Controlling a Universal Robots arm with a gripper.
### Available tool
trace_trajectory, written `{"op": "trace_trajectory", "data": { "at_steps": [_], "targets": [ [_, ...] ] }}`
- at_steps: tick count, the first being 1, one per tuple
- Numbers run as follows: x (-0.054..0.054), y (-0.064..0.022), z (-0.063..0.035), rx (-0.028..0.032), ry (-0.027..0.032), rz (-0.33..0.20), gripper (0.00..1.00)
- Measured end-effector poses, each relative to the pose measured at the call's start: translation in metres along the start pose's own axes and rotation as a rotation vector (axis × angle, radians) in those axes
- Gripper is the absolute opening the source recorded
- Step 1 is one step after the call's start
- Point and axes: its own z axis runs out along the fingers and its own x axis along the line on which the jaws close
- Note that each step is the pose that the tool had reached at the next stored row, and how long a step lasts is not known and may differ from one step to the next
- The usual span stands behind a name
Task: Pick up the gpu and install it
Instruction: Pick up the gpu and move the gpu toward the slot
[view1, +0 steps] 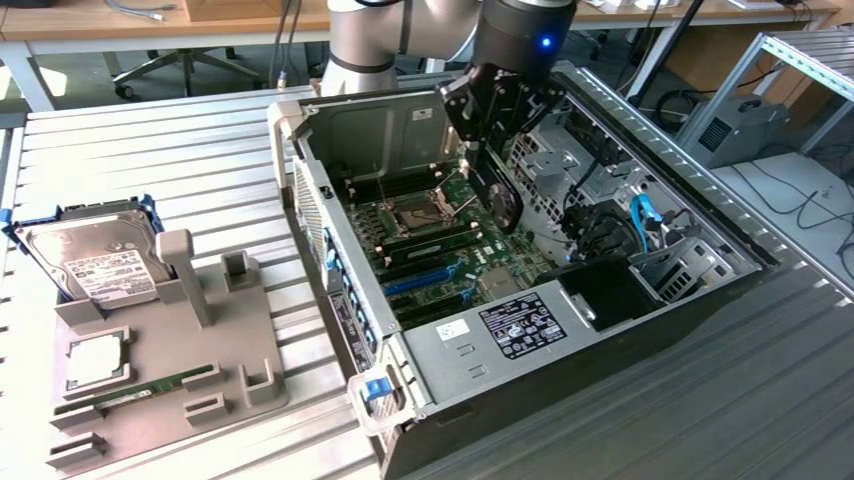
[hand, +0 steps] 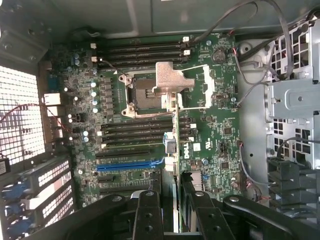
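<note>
The gpu (view1: 503, 200) is a thin black card that hangs upright inside the open computer case (view1: 400, 400), just above the green motherboard (view1: 441, 250). My gripper (view1: 497, 150) is shut on its upper edge. In the wrist view the gpu (hand: 176, 145) shows edge-on as a narrow strip between my two black fingers (hand: 148, 210), and the gripper (hand: 175, 195) points down at the board. A blue expansion slot (hand: 127, 166) lies on the motherboard beside the card's lower edge, also seen as the blue slot (view1: 420, 278) in the exterior view. The card is not seated in any slot.
The CPU socket (hand: 150, 90) and memory slots (hand: 140, 50) lie to the left of the card. A metal drive cage (hand: 295, 110) and loose cables (view1: 641, 225) crowd one side of the case. At the exterior view's left, a grey fixture (view1: 160, 380) holds a silver hard drive (view1: 94, 260) and a green memory stick (view1: 147, 385).
</note>
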Motion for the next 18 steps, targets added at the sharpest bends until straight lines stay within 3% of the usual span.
{"op": "trace_trajectory", "data": {
  "at_steps": [18],
  "targets": [
    [-0.0097, 0.0008, 0.0049, 0.0036, -0.0003, 0.000, 0.27]
  ]
}}
